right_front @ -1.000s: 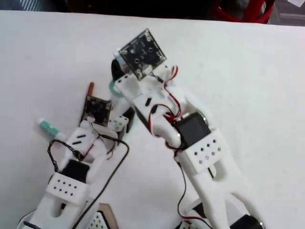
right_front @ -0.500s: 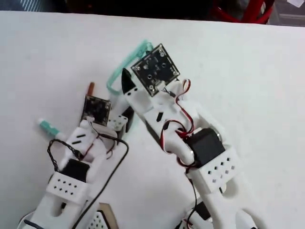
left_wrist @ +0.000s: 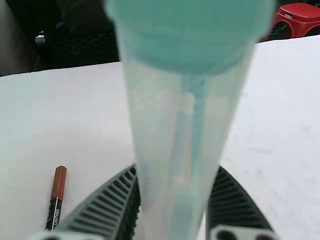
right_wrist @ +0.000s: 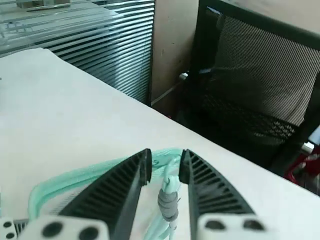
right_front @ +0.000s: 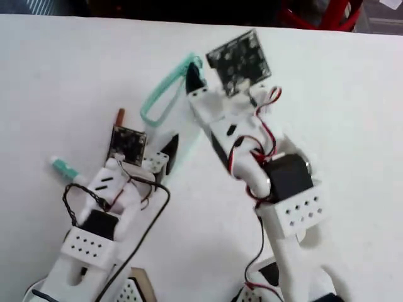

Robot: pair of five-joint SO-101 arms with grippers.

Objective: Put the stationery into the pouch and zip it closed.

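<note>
Left arm: we see it low over the table at the near left, forearm angled toward the middle.
Left gripper: its jaws are closed against the two sides of the pouch, gripping its near end.
Right arm: it stretches farther out, past the left arm, with its wrist turned over the pouch's far end.
Right gripper: we see the jaws a narrow gap apart with the zip pull hanging between them. We cannot tell whether either jaw touches it.
Pouch: it is translucent with a teal zip edge and runs from the left gripper out to the right gripper, zip edge uppermost. Slim shapes show faintly through its wall, and we cannot make out what they are.
Pen: it has a brown cap and lies on the table just beside the left gripper, outside the pouch.
Teal-and-white item: it lies on the table to the left of the left arm, well apart from the pouch.
In the way: in the high view a finger of the right gripper covers part of the pouch's far end.
Beyond the table: a black mesh chair.
</note>
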